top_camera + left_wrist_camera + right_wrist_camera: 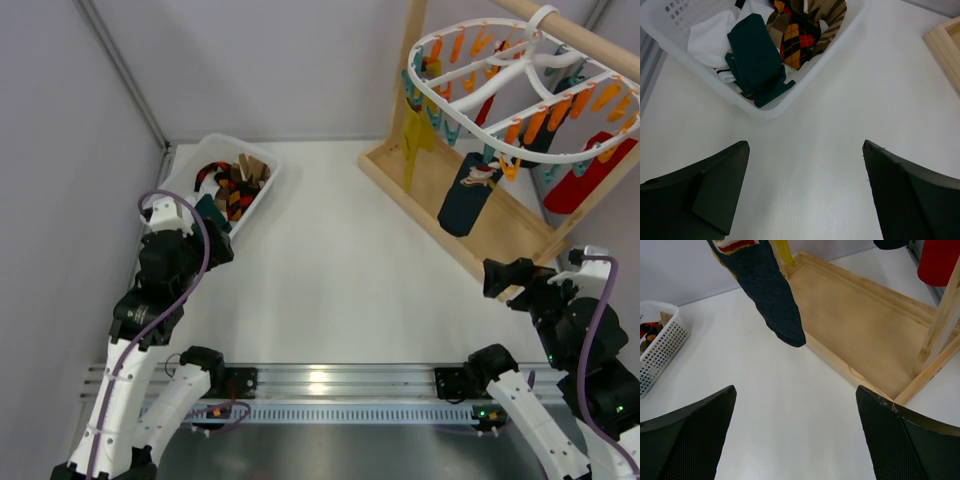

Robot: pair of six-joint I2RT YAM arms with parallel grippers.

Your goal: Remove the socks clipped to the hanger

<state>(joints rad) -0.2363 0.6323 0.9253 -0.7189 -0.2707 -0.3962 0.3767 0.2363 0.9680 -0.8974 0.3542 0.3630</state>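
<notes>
Gripper status: my right gripper (795, 390) wide, empty; my left gripper (805, 145) wide, by basket (765, 107) | navy sock (771, 295) clipped to hanger (490, 85), above stand base (865, 325) | risk: my sideways pull may swing hanger off its rail (590, 35) or stretch sock

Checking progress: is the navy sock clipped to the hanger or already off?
Clipped on: the navy sock hangs from the hanger, its toe dangling free near the wooden stand.
</notes>
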